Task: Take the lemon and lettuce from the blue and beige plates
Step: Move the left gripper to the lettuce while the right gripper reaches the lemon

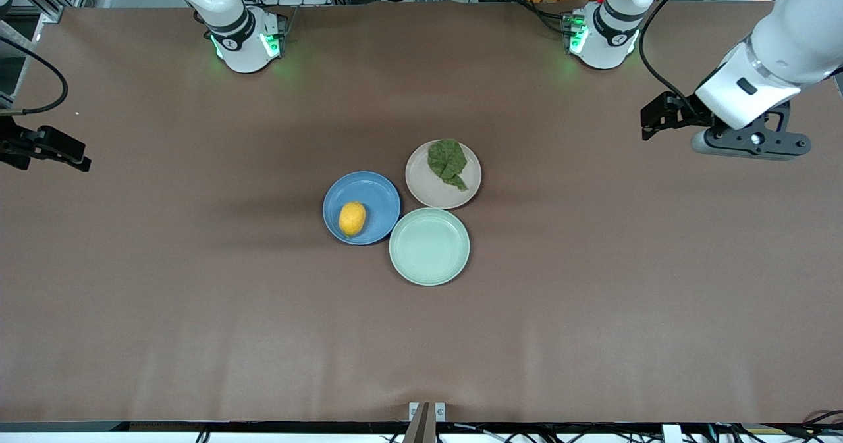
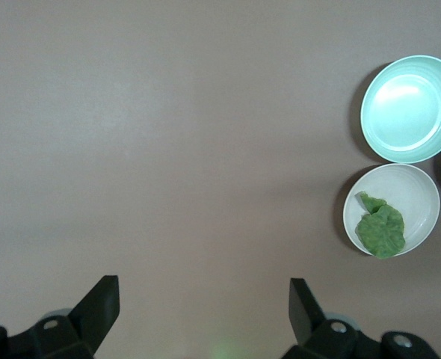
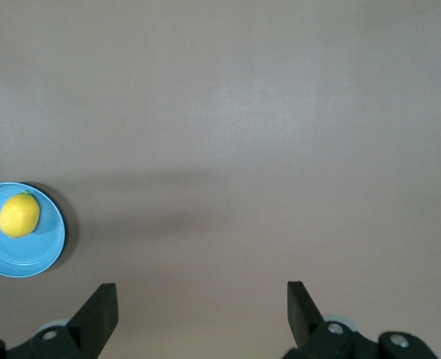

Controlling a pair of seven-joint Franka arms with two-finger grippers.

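lemon (image 1: 352, 218) on blue plate (image 1: 377, 193), lettuce (image 1: 448, 161) on beige plate (image 1: 428, 189); no writing legible.

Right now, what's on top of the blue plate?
The lemon lies on the blue plate, toward the side nearer the front camera, with nothing else on it. The patch of plate under the lemon is covered, so it cannot be seen.

Left claw (image 2: 198, 310) and right claw (image 3: 198, 310) hover open.
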